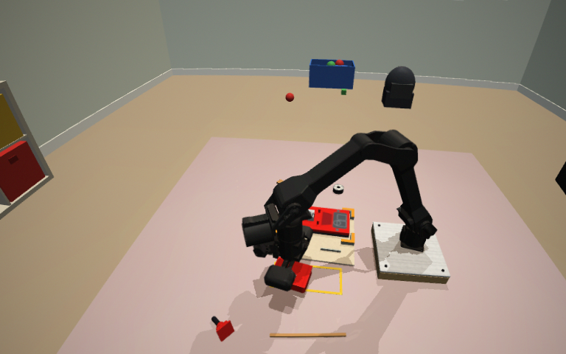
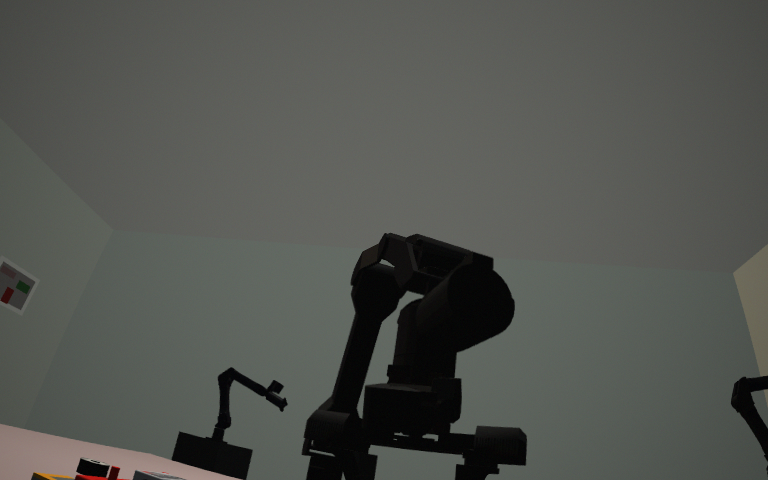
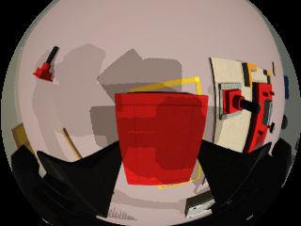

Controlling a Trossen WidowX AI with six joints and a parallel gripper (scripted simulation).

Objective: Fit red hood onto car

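The red hood (image 1: 304, 276) (image 3: 160, 137) lies with its flat top toward the wrist camera, partly over a yellow outline. My gripper (image 3: 160, 144) is shut on the hood, with one black finger against each side. The corner holes are hidden. Whether the hood touches the table cannot be told. The red car chassis (image 1: 324, 227) (image 3: 260, 126) sits behind it, in a jig with a cream board (image 1: 315, 255) (image 3: 230, 134) and orange corner stops. A pale part of the engine block shows beside my arm in the top view. The pegs cannot be made out.
The yellow outline (image 1: 341, 282) (image 3: 198, 87) is on the table. A red block with a black handle (image 1: 224, 330) (image 3: 43, 72) and a wooden strip (image 1: 307, 334) lie in front. Another black-handled red block (image 3: 231, 100) stands on the cream board. A black-and-white wheel (image 1: 338, 189) lies behind the chassis.
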